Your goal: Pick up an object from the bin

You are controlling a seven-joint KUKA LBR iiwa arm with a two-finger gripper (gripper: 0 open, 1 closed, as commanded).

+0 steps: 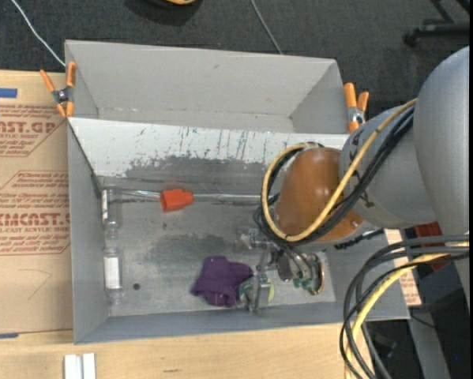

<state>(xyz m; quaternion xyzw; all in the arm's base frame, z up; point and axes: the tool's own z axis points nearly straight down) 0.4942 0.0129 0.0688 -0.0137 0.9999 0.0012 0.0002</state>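
Note:
My gripper [256, 289] is low in the bin near its front wall, right of centre. Its fingertips are at the right edge of a crumpled purple cloth [220, 281] lying on the floor there, and they seem to touch it. An orange block-like piece [175, 199] on the end of a clear rod lies farther back, left of centre. A clear plastic tube with a white label [110, 264] lies along the left wall.
The arm with its orange cover and yellow-black cables hangs over the bin's right half and hides the floor beneath. The front wall stands close in front of the gripper.

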